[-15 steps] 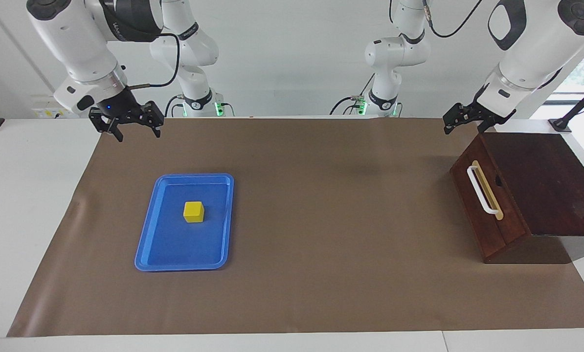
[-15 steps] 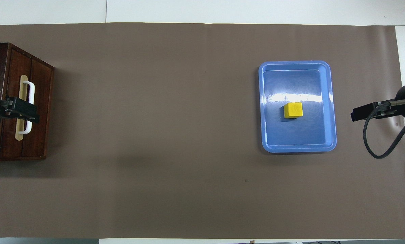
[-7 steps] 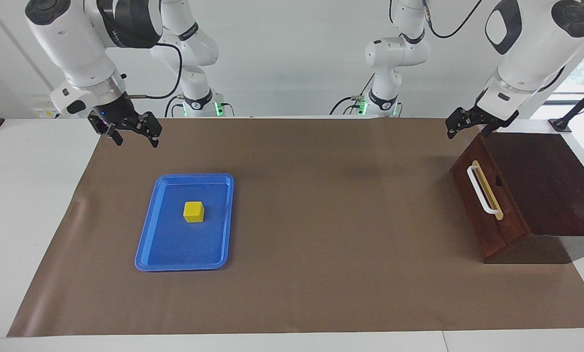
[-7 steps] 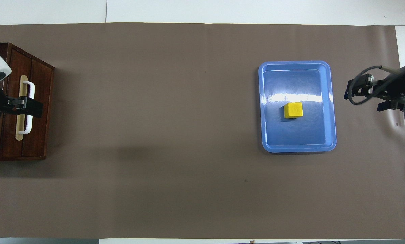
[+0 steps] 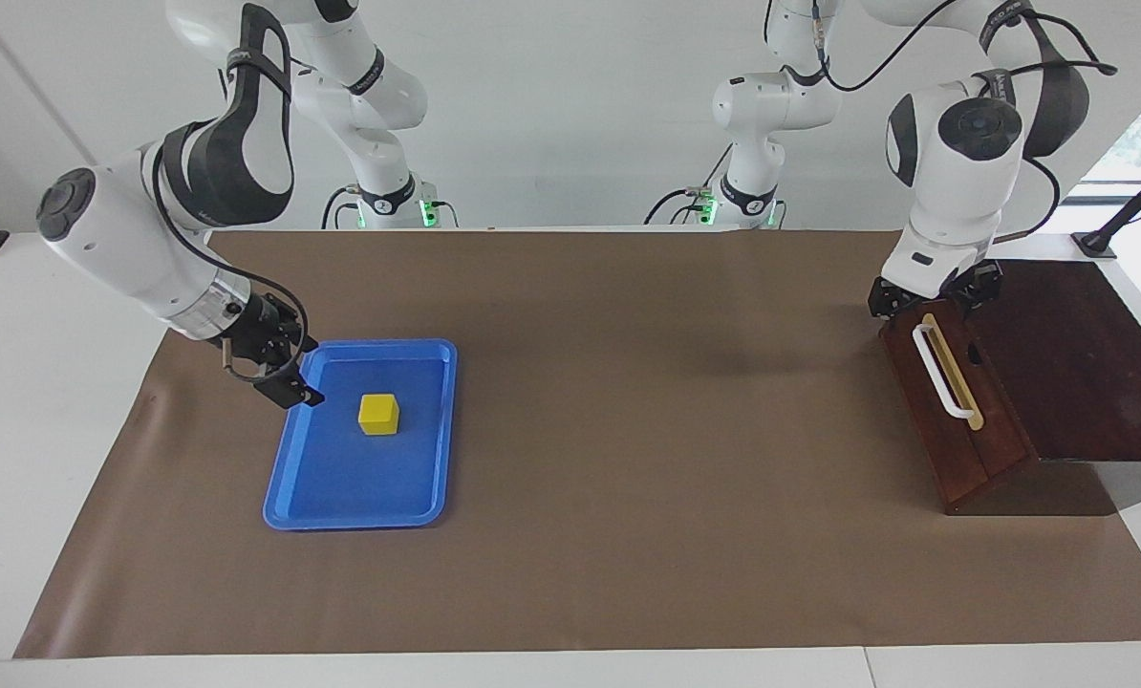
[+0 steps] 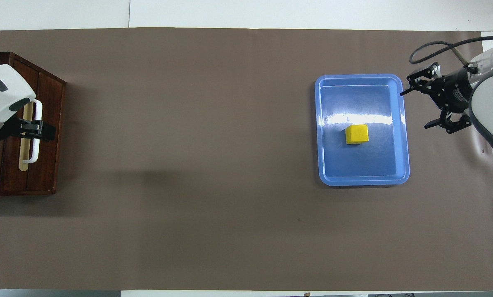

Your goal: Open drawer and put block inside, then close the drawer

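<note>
The block (image 5: pixel 378 413) is a small bright yellow cube with plain faces. It sits in the middle of a flat blue tray (image 5: pixel 289 483) on the brown mat (image 5: pixel 628 535), toward the right arm's end of the table. The right gripper (image 5: pixel 289 377) is over the tray's rim, beside the block and apart from it, with fingers spread wide. The drawer (image 5: pixel 953 411) of the dark reddish-brown box is closed; it has a white bar handle (image 5: pixel 941 373). The left gripper (image 5: pixel 929 298) is just above this handle; its fingers are wide apart
</note>
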